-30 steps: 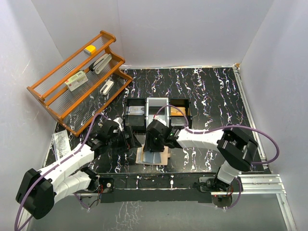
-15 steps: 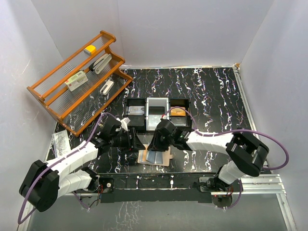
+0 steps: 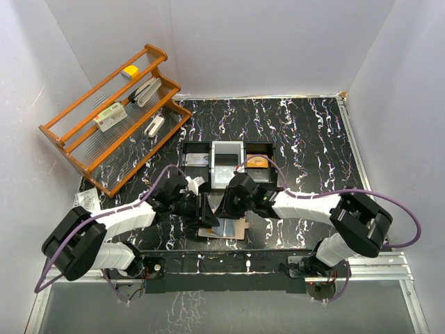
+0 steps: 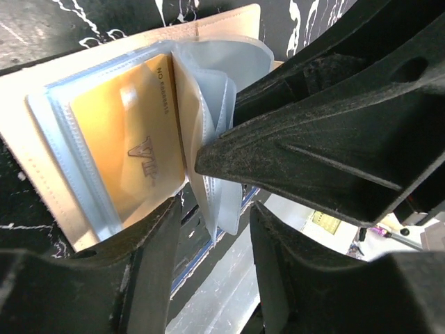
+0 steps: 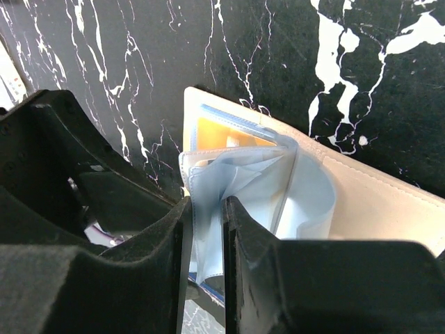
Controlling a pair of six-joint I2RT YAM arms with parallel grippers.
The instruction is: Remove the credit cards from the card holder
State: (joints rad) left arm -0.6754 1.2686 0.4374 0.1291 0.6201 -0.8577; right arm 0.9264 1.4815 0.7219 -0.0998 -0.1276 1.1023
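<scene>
Top view: the card holder (image 3: 236,229) lies open on the desk (image 3: 306,132) near its front edge, just in front of a three-compartment tray (image 3: 227,149). One orange card (image 3: 257,163) lies in the tray's right compartment. The left gripper (image 3: 202,209) and right gripper (image 3: 224,207) meet nose to nose over the holder's left half, presumably so one can lift the pages while the other goes for a card. Left wrist view: the beige leather cover lies flat, with clear plastic sleeves (image 4: 208,83) fanned up from the spine. An orange-yellow credit card (image 4: 128,163) sits inside the exposed sleeve on the left page; its embossed print is only partly legible. The left fingers (image 4: 149,271) stand moderately wide and grip nothing, with a hanging sleeve edge between them. Right wrist view: the right fingers (image 5: 167,250) are narrow, pinched on a bundle of the sleeves raised off the cover. Judged purpose: keep the loose pages clear so the carded sleeve is reachable. That card is not yet out.
</scene>
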